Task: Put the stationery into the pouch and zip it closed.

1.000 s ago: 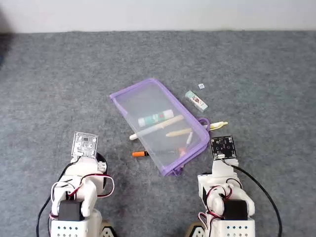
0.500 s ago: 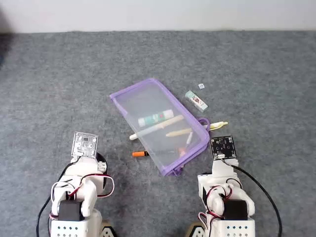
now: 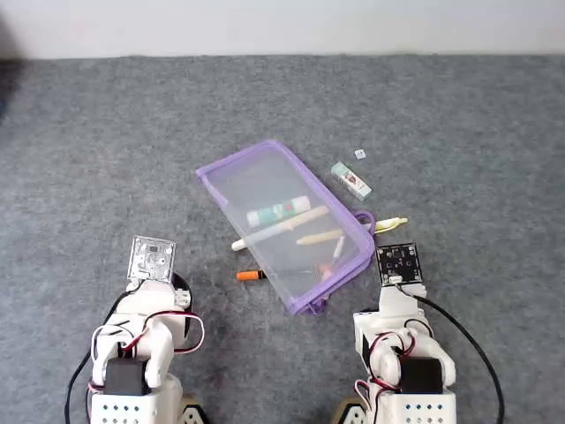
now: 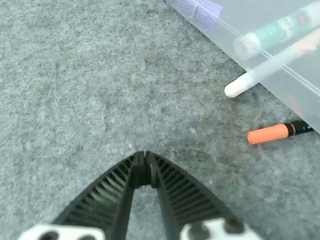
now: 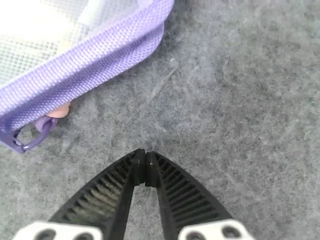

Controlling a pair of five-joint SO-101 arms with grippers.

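Both the left gripper (image 4: 144, 165) and the right gripper (image 5: 141, 167) are pinched together and empty over the fuzzy grey carpet (image 3: 106, 132), probably parked, as neither touches anything. Ahead of the left lie a smooth orange marker (image 4: 268, 133) and a white pen (image 4: 260, 75) at the pouch's edge. Ahead of the right sits the translucent pouch (image 5: 90, 60), with woven purple trim and a ring pull (image 5: 27, 137).

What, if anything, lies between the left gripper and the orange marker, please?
Nothing visible does. Bare grey carpet separates the shut left gripper from the orange marker, whose dark end lies at the edge of the pouch.
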